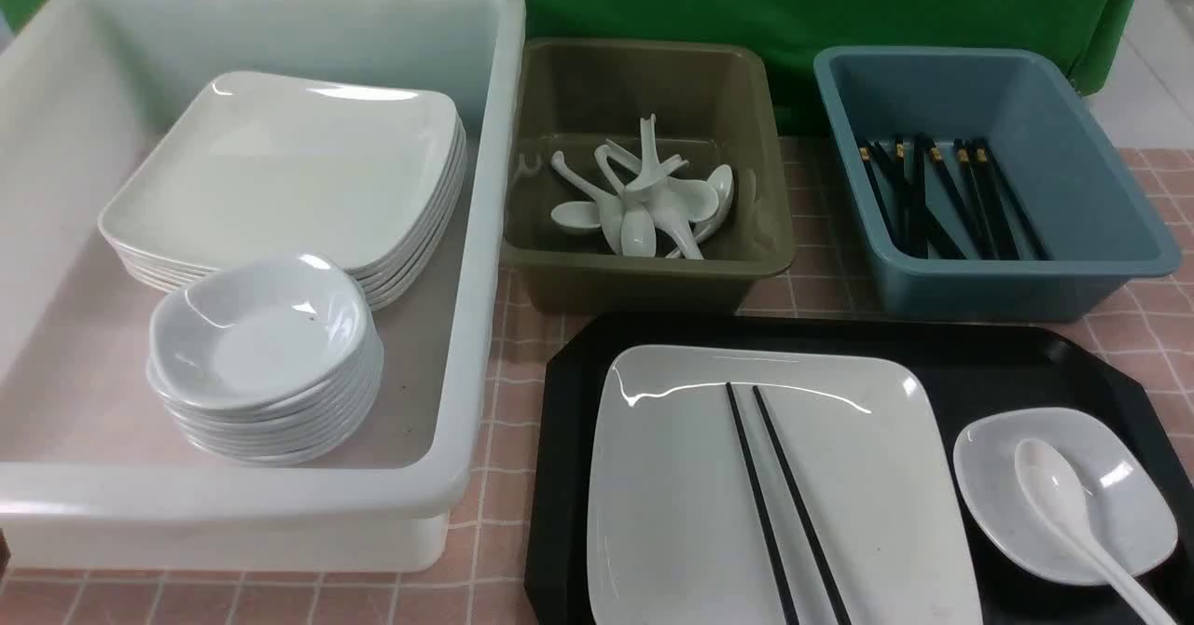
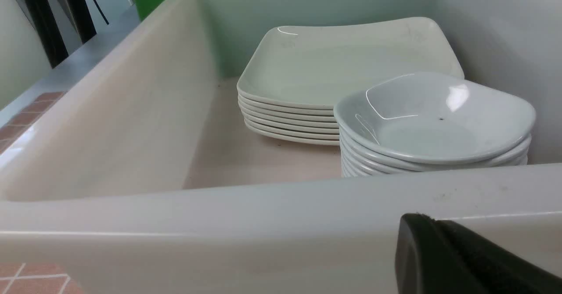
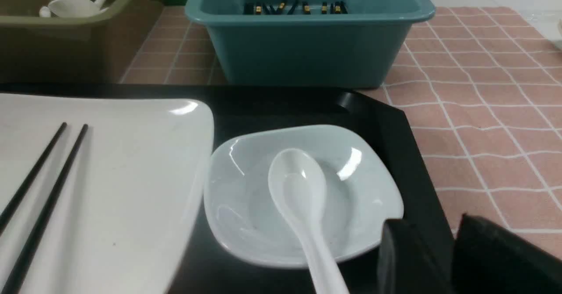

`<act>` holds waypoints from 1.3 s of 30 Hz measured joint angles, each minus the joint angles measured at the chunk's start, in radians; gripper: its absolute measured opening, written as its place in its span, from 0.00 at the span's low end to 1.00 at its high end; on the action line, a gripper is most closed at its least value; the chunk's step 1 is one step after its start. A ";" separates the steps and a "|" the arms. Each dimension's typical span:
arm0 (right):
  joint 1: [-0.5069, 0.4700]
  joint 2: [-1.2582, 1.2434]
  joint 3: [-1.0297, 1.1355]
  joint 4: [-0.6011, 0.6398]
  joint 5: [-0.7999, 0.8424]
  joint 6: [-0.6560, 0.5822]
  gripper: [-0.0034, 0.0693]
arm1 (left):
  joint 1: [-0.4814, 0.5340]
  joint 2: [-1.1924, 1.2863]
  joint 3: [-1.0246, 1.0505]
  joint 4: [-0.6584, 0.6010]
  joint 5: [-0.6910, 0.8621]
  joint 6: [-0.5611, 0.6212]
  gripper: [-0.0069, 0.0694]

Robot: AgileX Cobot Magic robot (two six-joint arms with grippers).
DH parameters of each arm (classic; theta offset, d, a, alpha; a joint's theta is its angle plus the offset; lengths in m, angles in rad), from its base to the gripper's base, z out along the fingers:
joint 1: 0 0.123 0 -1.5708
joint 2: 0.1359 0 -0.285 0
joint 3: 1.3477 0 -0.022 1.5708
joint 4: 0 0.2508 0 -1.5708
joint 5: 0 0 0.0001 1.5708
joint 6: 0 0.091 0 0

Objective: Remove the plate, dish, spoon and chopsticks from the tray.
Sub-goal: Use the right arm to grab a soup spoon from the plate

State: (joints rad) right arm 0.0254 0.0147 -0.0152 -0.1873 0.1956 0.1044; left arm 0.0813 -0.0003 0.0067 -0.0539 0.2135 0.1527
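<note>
1. Front view is showing the black plastic tray carrying the large white square plate, thin black chopsticks lying on it
2. Small white rounded-square dish alongside is cradling the white soup spoon
3. Left gripper is sitting clenched — right gripper is hovering parted, empty

Plate, dish, spoon: white ware, glossy, smooth, with bright highlights.
Chopsticks: black, smooth, low sheen.
Tray: black plastic, slight gloss at rim.
Left of tray, tub: white plastic, smooth, satin.
Behind tray, olive bin and blue bin: smooth plastic.
Bench cover: pink checked cloth, matt.
</note>
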 joint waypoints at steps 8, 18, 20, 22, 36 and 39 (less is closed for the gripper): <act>0.000 0.000 0.000 0.000 0.000 0.000 0.38 | 0.000 0.000 0.000 0.000 0.000 0.000 0.12; 0.000 0.000 0.000 0.000 0.000 0.000 0.38 | 0.000 0.000 0.000 -0.043 -0.081 -0.019 0.12; 0.000 0.000 0.000 0.000 0.000 0.000 0.38 | 0.000 0.000 0.000 -0.167 -0.176 -0.064 0.12; 0.000 0.000 0.000 0.000 0.000 0.000 0.38 | 0.000 0.000 0.000 -0.298 -0.326 -0.134 0.12; 0.000 0.000 0.012 0.100 -0.128 0.127 0.38 | 0.000 0.026 -0.227 -0.334 -0.775 -0.533 0.12; 0.000 0.000 0.012 0.187 -0.350 0.426 0.38 | 0.000 0.185 -0.527 -0.204 -0.394 -0.538 0.12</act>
State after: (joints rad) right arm 0.0254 0.0147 -0.0031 0.0000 -0.1548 0.5308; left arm 0.0813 0.1846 -0.5200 -0.2580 -0.1809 -0.3856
